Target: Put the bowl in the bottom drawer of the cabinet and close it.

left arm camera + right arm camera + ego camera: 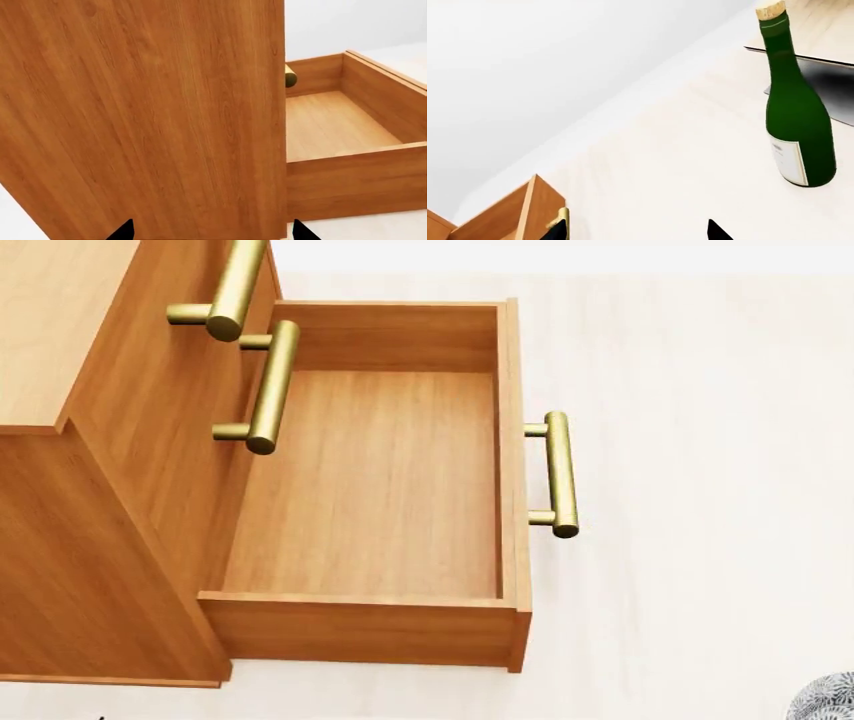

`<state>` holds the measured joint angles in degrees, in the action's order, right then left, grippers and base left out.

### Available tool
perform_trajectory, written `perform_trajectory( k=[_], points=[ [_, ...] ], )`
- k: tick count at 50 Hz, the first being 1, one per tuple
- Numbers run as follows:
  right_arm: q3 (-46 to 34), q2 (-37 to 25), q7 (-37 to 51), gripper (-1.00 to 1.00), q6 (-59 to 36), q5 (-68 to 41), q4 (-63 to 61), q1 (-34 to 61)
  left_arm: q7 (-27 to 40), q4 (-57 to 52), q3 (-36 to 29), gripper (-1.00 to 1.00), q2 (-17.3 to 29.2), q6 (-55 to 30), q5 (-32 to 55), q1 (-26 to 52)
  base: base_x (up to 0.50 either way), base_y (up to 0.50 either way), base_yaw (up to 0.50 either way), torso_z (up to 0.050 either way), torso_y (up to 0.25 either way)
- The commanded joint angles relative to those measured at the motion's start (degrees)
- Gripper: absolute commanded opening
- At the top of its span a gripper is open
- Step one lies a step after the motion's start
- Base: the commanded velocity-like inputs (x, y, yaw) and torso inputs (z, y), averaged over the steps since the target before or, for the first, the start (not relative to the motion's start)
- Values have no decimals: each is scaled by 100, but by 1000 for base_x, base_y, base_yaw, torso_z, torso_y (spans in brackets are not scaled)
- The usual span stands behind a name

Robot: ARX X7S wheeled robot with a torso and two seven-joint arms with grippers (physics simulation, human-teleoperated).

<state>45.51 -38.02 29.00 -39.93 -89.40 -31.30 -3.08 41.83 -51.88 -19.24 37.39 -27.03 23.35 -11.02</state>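
Left claw (210, 234) wide, right claw (637, 231) wide, three handles, bottom drawer (367, 490) open, one bowl (825, 698).

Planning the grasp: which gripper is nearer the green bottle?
Right. The green bottle stands just ahead of the right gripper; the left gripper faces the cabinet side, no bottle in view.

You can't read any words or numbers here. The green bottle (798, 115) has a white label (788, 161), but its print is too small to read.
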Motion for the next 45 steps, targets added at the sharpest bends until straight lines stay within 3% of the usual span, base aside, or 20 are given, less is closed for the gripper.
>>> perform_trajectory(
  k=[1,34,45],
  points=[
    [830,438,-597,100,-126,-156,-48,-742,-265,-225,158,100,-144,150,184,-71,0,0,0,0,0],
    [1347,1304,-1600,100,-66,397,200,-1697,-214,-203,78,100,-78,228,167,-47,0,0,0,0,0],
    [1514,1418,-1510,100,-71,265,122,-1875,-193,-184,66,100,-56,256,168,-53,0,0,0,0,0]
  ],
)
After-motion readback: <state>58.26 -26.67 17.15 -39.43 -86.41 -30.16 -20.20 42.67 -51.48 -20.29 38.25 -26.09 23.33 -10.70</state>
